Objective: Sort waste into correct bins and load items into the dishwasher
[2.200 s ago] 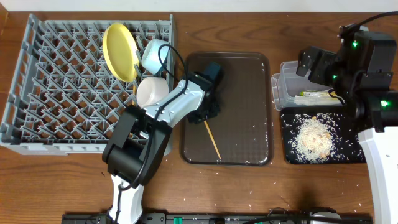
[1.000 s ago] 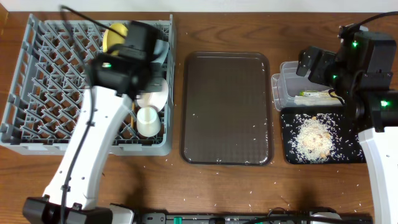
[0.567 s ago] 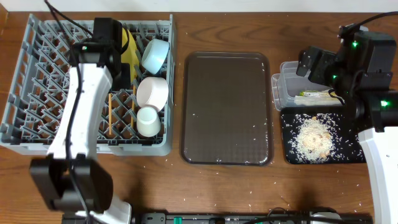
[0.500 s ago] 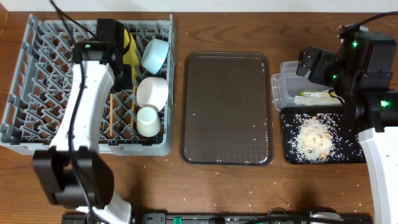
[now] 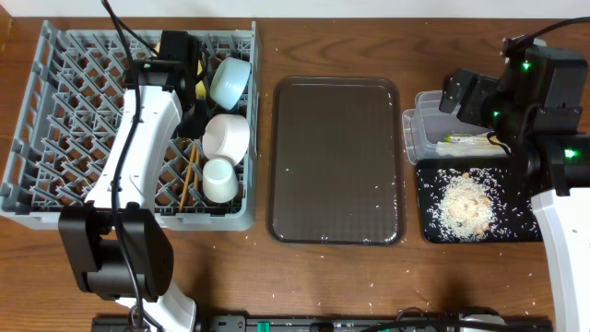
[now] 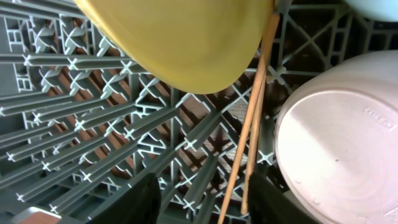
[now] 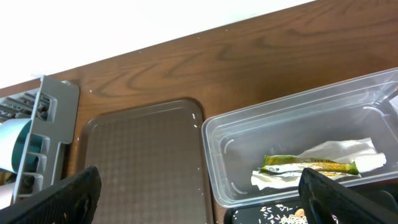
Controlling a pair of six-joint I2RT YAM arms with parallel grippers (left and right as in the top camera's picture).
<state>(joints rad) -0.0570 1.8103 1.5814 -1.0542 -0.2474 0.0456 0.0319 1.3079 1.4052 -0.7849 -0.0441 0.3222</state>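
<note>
Between the partly open fingers of the left gripper (image 6: 206,194), a pair of chopsticks (image 6: 252,124) lying slantwise on the rack (image 6: 81,124) grid, not pinched. Just ahead, yellow plate (image 6: 180,37) standing on edge; to the right, white bowl (image 6: 339,137) close beside the sticks. Below the right gripper (image 7: 199,182), spread wide and empty, clear tub (image 7: 292,121) holding a white wrapper (image 7: 348,151) and a green-and-yellow packet (image 7: 305,165). Nearer its base, black tray (image 5: 426,221) strewn with rice (image 5: 466,207).
</note>
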